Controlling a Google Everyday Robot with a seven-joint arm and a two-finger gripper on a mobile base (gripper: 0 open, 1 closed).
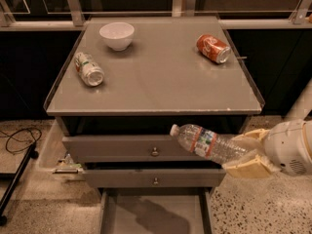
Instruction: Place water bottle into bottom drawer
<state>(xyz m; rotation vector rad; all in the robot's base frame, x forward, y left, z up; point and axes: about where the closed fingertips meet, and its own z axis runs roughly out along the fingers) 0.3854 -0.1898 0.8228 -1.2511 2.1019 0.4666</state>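
Note:
The water bottle (207, 143) is clear and ribbed, with a white cap and a red-blue-white label. It is held at a slant in the air, cap to the left, in front of the top drawer. My gripper (246, 152) comes in from the right and is shut on the bottle's base end with its tan fingers (248, 167). The bottom drawer (155, 213) is pulled out below, and its grey floor shows at the lower edge of the view. The bottle is above and to the right of that drawer.
On the grey cabinet top (156, 77) lie a white bowl (117, 35), a green-white can (88, 68) on its side and an orange-red soda can (213, 48) on its side. Two upper drawers with round knobs (155, 151) stick out slightly. A black cable (17, 140) lies on the floor at left.

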